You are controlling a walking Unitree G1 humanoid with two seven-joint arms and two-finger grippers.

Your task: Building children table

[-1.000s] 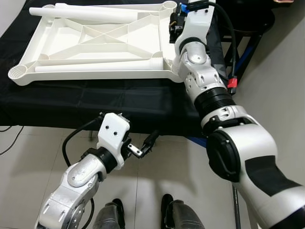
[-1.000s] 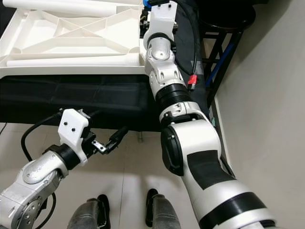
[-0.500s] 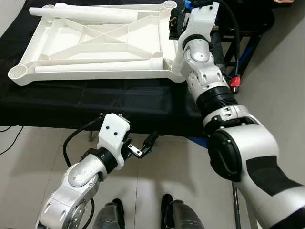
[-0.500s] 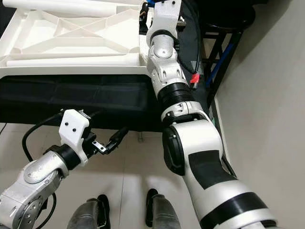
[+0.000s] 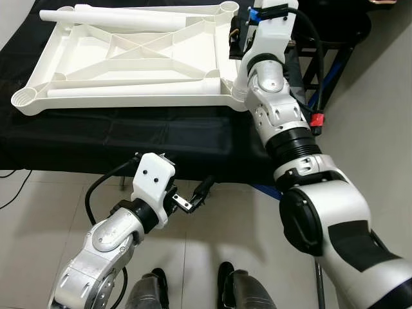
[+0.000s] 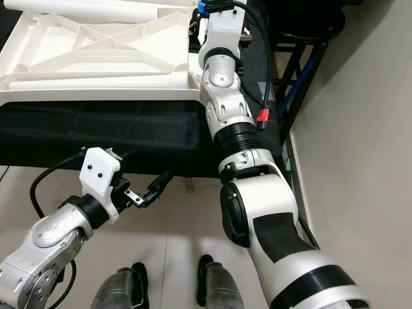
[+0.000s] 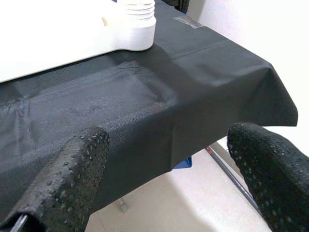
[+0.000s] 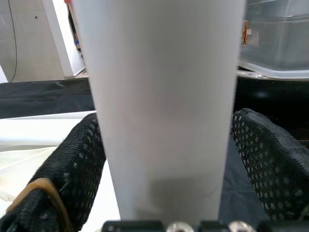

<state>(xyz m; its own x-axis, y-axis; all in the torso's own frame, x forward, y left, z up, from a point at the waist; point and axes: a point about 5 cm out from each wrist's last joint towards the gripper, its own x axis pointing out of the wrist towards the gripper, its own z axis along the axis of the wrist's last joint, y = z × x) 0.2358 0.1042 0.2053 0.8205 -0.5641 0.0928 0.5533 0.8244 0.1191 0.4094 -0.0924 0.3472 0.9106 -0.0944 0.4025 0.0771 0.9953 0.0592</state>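
Note:
A white children's table top (image 5: 129, 58) lies upside down on a black-covered table (image 5: 161, 135). Two loose white legs rest in it, one along the far side (image 5: 122, 19) and one along the near side (image 5: 129, 90). My right gripper (image 5: 239, 30) is at the leg standing in the top's near right corner. In the right wrist view it (image 8: 166, 121) is open around a white table leg (image 8: 164, 87), with gaps between the black fingers (image 8: 72, 164) and the leg. My left gripper (image 5: 197, 196) hangs in front of the table's front edge, open and empty. The left wrist view looks at a near corner socket (image 7: 137, 24).
A black metal stand (image 5: 335, 58) with blue parts is at the right, next to the wall. Tiled floor (image 5: 38, 212) lies below the table edge, with my feet (image 5: 225, 283) on it. A black cable (image 5: 13, 187) runs at the left. A clear bin (image 8: 275, 43) sits behind the leg.
My right wrist has shifted slightly up and away at the near right corner, open around the leg. The left arm has not moved.

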